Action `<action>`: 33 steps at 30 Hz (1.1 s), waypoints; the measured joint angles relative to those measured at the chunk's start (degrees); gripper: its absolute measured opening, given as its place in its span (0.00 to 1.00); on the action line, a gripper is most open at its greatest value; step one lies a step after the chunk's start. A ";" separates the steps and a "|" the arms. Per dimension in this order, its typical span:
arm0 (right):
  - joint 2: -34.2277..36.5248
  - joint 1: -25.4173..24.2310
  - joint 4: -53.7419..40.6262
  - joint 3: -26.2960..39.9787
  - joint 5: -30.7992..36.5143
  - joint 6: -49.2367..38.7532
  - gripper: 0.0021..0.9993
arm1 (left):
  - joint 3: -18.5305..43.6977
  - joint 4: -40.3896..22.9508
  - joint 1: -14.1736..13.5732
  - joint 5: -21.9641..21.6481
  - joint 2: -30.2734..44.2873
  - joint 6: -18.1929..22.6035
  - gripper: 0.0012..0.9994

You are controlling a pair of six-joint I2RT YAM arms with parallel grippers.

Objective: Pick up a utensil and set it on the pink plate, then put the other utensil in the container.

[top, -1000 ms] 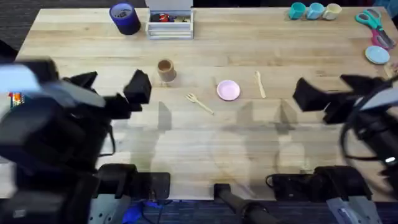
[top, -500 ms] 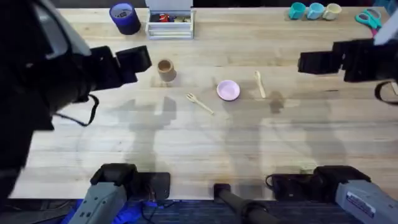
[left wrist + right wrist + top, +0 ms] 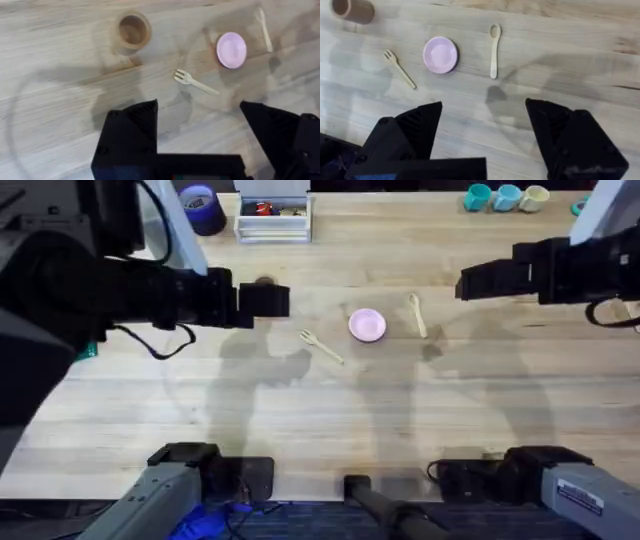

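**Still untouched — fork and spoon lie flat on the worktop**

Now we hold both arms high over the worktop [image 3: 300, 420], neither carrying anything. Our left gripper [image 3: 199, 131] has its fingers spread wide, and so does our right gripper [image 3: 484, 131].

The fork [image 3: 321, 346] lies flat just beside the pink plate [image 3: 367, 325], on the side toward the left arm, tines pointing away from the plate. The spoon [image 3: 417, 314] lies flat on the plate's other side, near but not touching it. The container [image 3: 133, 31] stands upright and looks empty, well apart from the fork.

We judge both utensils to be very light, stiff and thin — they sit so low on the wood that a finger could skid over them or flick them aside. The mid-handle looks like the best place to close on, fingers set across the shaft and pressed right down to the surface. The fork's tines may be fragile, so we would stay clear of them.
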 joint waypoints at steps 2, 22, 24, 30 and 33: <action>0.00 0.00 0.00 0.00 -0.47 -0.42 0.99 | 0.00 -0.04 0.00 1.77 1.06 0.85 0.99; 0.00 0.00 0.07 0.02 -1.13 -1.28 0.99 | 0.00 -0.82 0.02 6.18 1.93 -1.23 0.99; 0.00 0.00 0.07 0.02 -1.13 -1.28 0.99 | 0.00 -0.44 0.00 6.20 1.93 -4.06 0.99; 0.00 0.00 0.06 0.02 -1.42 -1.28 0.99 | 0.02 0.03 -0.05 6.38 2.85 -17.26 1.00; 0.00 0.00 0.07 0.02 -1.50 -1.28 0.99 | 0.02 0.07 -1.09 6.05 4.69 -25.69 1.00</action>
